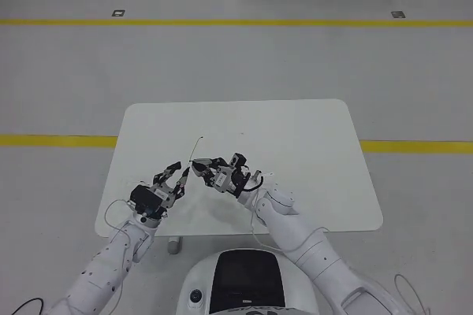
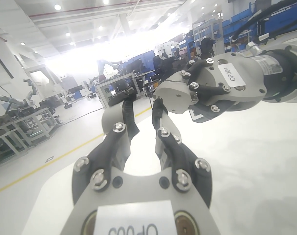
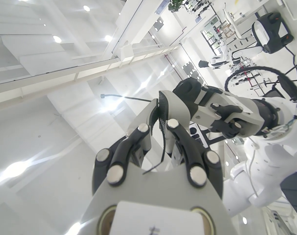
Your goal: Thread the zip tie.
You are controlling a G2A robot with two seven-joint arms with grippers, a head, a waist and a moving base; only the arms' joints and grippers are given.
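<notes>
The single black zip tie [image 1: 199, 150] [image 3: 128, 97] is held in the air above the white table [image 1: 299, 134], just left of the middle of the top view. The right gripper [image 1: 198, 164] [image 3: 158, 110] has its fingers pressed together on the strap. From that pinch, the head end sticks out toward the upper left in the right wrist view, and the thin tail trails back between the fingers toward the palm.

The left gripper [image 1: 180, 175] [image 2: 143, 101] sits just beside it, to the lower left in the top view. Its two fingers are spread apart with nothing between them, and their tips are close to the right gripper's tips. Whether they touch the strap cannot be told.

One yellow floor line crosses the frame behind the table, and another passes under it.
</notes>
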